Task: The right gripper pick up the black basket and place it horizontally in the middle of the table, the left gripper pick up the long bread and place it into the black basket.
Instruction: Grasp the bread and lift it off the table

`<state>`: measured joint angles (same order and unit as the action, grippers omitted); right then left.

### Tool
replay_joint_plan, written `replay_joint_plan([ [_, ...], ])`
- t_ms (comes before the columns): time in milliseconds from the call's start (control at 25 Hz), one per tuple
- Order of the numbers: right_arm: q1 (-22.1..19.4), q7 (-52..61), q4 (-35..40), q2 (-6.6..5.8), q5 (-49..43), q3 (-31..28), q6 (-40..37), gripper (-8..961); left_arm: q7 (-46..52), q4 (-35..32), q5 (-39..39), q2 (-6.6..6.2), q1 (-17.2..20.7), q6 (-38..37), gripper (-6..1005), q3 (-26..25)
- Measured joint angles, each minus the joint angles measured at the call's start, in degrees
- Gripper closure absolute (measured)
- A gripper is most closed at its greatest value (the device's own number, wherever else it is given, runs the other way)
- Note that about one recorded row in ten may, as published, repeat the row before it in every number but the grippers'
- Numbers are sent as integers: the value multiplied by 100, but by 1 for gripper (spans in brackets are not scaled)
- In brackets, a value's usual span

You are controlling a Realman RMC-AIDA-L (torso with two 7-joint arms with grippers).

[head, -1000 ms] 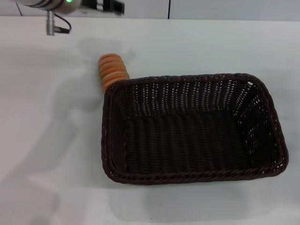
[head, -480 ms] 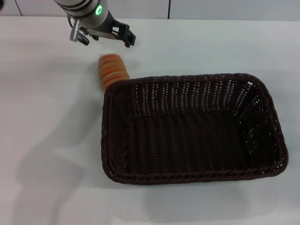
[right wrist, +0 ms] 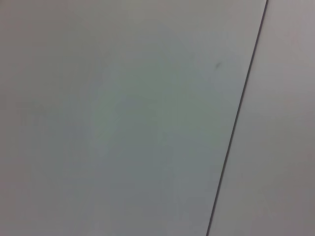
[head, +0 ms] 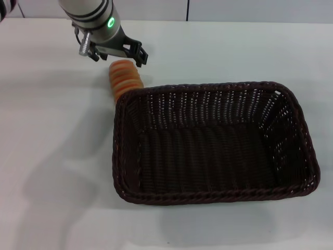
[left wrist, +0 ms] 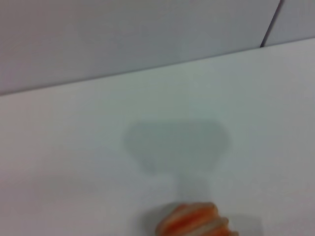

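Head view: left tool (head: 136, 55) reaches in from far-left, angled down, fingers wide apart, empty, just above far end of long bread (head: 124, 78). Bread lies on worktop (head: 52, 135), touching black basket (head: 213, 141) far-left corner. Right tool not visible.

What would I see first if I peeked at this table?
First, the big black basket, lying empty in the middle of the white table. Next, the stripy long bread just outside the basket's far left corner, touching its rim. The left gripper hovers right above the bread's far end.
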<state>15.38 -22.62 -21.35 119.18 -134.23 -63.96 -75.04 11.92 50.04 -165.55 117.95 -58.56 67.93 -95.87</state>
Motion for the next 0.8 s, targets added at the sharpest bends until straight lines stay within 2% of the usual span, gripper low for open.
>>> replay_joint_plan([
  [400,-17,-5,18,-1,-49,199,-226,507,764,88,23,35,231,-68,153,-60],
  [520,-16,-6,20,-11,-51,311,-310,507,888,-13,26,29,177,-67,153,-157],
  [560,-10,-5,29,-19,-51,345,-335,507,877,-350,35,28,10,-68,153,-272],
  [680,49,4,84,-33,-51,413,-366,507,820,-675,33,35,-160,-100,153,-334],
  [800,94,5,107,-40,-51,481,-368,506,815,-759,42,44,-184,-128,153,-339],
])
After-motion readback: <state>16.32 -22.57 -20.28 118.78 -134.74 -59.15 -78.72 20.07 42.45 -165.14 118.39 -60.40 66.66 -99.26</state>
